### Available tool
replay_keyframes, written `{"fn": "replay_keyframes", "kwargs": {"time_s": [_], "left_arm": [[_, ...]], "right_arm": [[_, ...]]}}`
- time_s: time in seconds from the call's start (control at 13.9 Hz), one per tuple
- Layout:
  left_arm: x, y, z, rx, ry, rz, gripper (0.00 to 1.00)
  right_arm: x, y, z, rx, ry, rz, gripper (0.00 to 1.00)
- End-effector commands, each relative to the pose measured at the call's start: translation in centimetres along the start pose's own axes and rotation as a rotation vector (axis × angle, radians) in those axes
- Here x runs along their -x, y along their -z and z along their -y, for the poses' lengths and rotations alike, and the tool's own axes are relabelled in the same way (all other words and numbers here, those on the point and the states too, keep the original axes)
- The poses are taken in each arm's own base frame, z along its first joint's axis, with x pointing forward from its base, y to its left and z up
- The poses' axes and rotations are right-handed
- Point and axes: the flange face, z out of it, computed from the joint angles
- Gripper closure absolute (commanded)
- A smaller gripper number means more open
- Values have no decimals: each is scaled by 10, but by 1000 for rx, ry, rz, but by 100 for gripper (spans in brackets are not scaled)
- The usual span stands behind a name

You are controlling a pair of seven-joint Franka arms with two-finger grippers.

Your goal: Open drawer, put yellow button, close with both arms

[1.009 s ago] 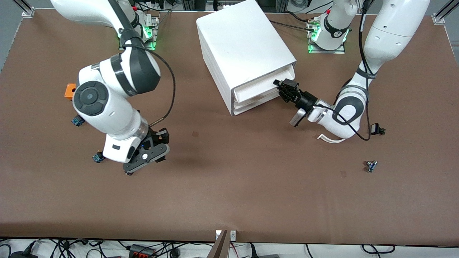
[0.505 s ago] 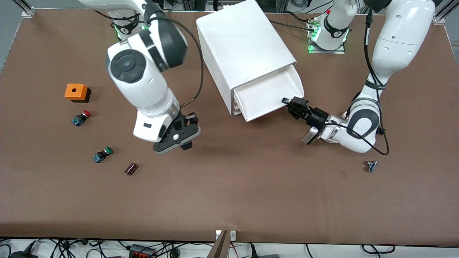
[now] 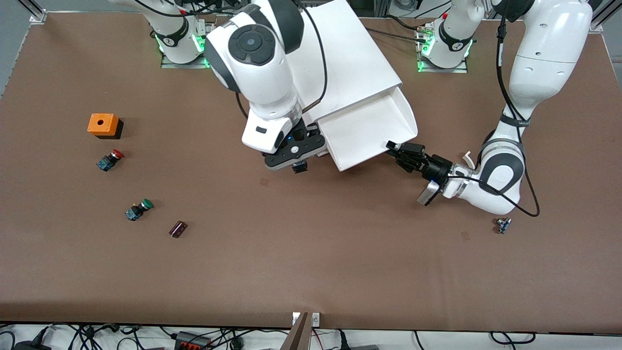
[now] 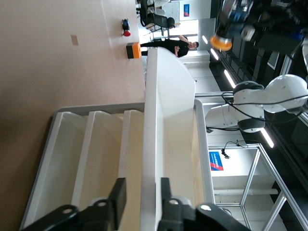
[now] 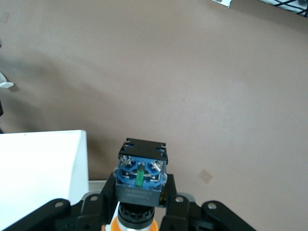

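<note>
The white cabinet (image 3: 359, 63) stands at the table's back middle. Its top drawer (image 3: 369, 131) is pulled far out and shows nothing inside. My left gripper (image 3: 392, 147) is letting go of the drawer's front rim at the corner toward the left arm's end. In the left wrist view its fingers (image 4: 119, 195) straddle that rim (image 4: 153, 144). My right gripper (image 3: 297, 163) hangs over the table beside the drawer's corner toward the right arm's end. It is shut on the yellow button (image 5: 140, 178), blue-black body outward and yellow cap toward the palm.
An orange box (image 3: 103, 124), a red-capped button (image 3: 110, 159), a green-capped button (image 3: 138, 209) and a small dark cylinder (image 3: 178, 229) lie toward the right arm's end. A small blue part (image 3: 503, 225) lies toward the left arm's end.
My right gripper has carried the yellow button from the right arm's end of the table to beside the drawer. My left gripper has pulled the top drawer further out.
</note>
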Motion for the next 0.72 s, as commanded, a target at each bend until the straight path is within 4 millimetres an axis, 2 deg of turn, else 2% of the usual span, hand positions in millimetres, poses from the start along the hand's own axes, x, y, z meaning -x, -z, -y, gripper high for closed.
{"fn": "replay_keyframes", "kwargs": {"time_s": [0.0,0.07,0.29,0.36,0.43,0.65], "left_arm": [[-6,29,-40,-42,52,-19,0],[-9,34,-60,-62,107,-12,0],[-9,52,-113,-184,238,20,0],[-6,56,-123,-254,293,36,0],[-7,63,-138,-333,335,49,0],[-2,84,-175,-619,502,74,0]], "right_arm": [[4,8,15,9,-5,-6,100],[9,13,34,1,6,-21,100],[17,21,69,-34,-16,-59,100],[20,13,81,-35,-1,-54,100],[26,13,98,-44,20,-63,100],[31,-8,127,-55,53,-82,100]]}}
